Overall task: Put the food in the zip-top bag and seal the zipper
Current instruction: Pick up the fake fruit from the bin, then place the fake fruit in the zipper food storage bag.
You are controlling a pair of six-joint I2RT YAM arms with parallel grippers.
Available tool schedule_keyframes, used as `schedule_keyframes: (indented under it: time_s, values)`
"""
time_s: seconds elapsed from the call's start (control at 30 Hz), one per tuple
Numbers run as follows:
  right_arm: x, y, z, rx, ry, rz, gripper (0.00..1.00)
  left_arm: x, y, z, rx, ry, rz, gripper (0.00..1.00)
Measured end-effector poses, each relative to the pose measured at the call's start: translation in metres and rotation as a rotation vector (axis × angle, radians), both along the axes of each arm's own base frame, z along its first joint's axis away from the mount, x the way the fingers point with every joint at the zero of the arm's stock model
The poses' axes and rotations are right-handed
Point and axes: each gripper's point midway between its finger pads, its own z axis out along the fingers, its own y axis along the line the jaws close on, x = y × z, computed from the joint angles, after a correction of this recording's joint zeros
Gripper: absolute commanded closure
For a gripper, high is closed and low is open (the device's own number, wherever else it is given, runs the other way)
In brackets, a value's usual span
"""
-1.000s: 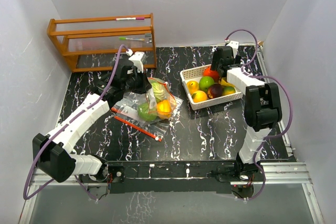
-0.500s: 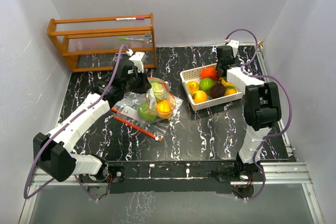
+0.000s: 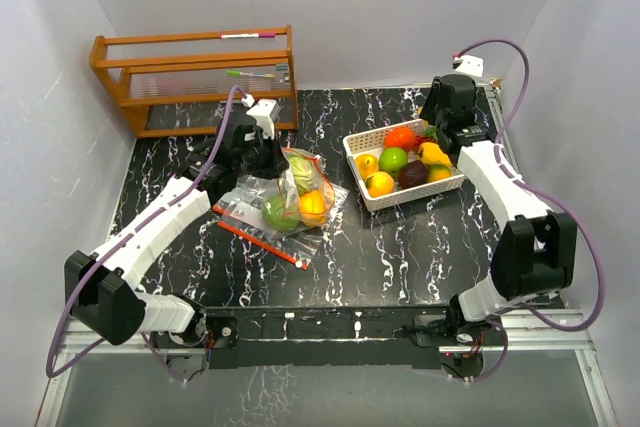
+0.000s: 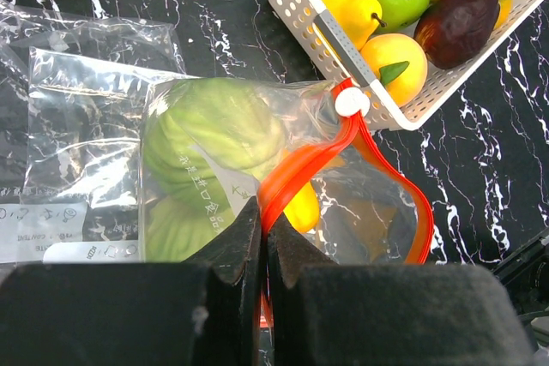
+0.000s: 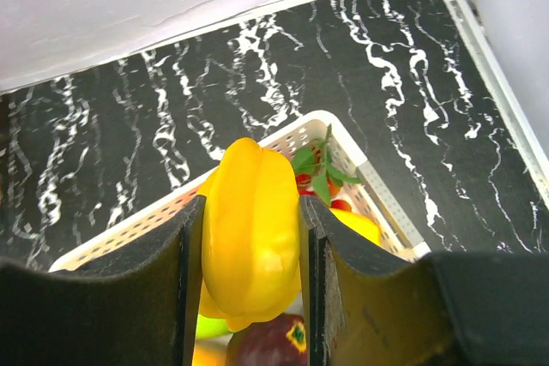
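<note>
A clear zip-top bag (image 3: 285, 197) with an orange zipper strip (image 4: 317, 156) and a white slider (image 4: 352, 102) lies left of centre. It holds a green leafy vegetable (image 4: 214, 135), a green fruit (image 3: 277, 212) and a yellow-orange pepper (image 3: 312, 205). My left gripper (image 4: 263, 212) is shut on the zipper strip at the bag's mouth, and it also shows in the top view (image 3: 262, 154). My right gripper (image 5: 250, 203) is shut on a yellow pepper (image 5: 253, 237), held above the white basket (image 5: 377, 190). The pepper also shows in the top view (image 3: 433, 154).
The white basket (image 3: 410, 197) holds several more toy fruits: orange, green, yellow and a dark purple one (image 5: 270, 345). A second flat bag with a red strip (image 3: 265, 242) lies under the first. A wooden rack (image 3: 195, 77) stands at the back left.
My right arm has swung out to the right and its wrist has moved right and back over the basket, with the yellow pepper in its jaws. The left arm has not moved.
</note>
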Motion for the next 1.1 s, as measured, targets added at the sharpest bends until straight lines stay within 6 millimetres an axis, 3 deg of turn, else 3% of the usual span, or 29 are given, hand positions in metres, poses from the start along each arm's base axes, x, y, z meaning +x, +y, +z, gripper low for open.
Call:
schedule_keyframes:
  time_s: [0.2, 0.4, 0.53, 0.67, 0.87, 1.0, 1.1]
  values:
    - [-0.037, 0.031, 0.022, 0.080, -0.018, 0.193, 0.92, 0.001, -0.001, -0.002, 0.000, 0.005, -0.003, 1.00]
    - [-0.108, 0.085, 0.067, 0.220, -0.110, 0.535, 0.92, 0.003, -0.005, -0.017, 0.016, 0.044, -0.009, 1.00]
    - [-0.151, 0.117, 0.079, 0.308, -0.140, 0.724, 0.92, 0.003, -0.006, -0.018, 0.007, 0.051, -0.013, 1.00]
    - [-0.181, 0.150, 0.079, 0.369, -0.120, 0.866, 0.92, 0.002, -0.007, -0.017, -0.001, 0.056, -0.014, 1.00]
    - [-0.218, 0.218, 0.079, 0.420, -0.077, 1.066, 0.92, 0.001, -0.011, -0.014, -0.017, 0.058, -0.028, 1.00]
    - [-0.232, 0.263, 0.057, 0.420, -0.003, 1.146, 0.92, 0.000, -0.012, -0.013, -0.022, 0.060, -0.031, 1.00]
    - [-0.234, 0.284, 0.031, 0.398, 0.070, 1.147, 0.92, 0.000, -0.012, -0.013, -0.023, 0.062, -0.033, 1.00]
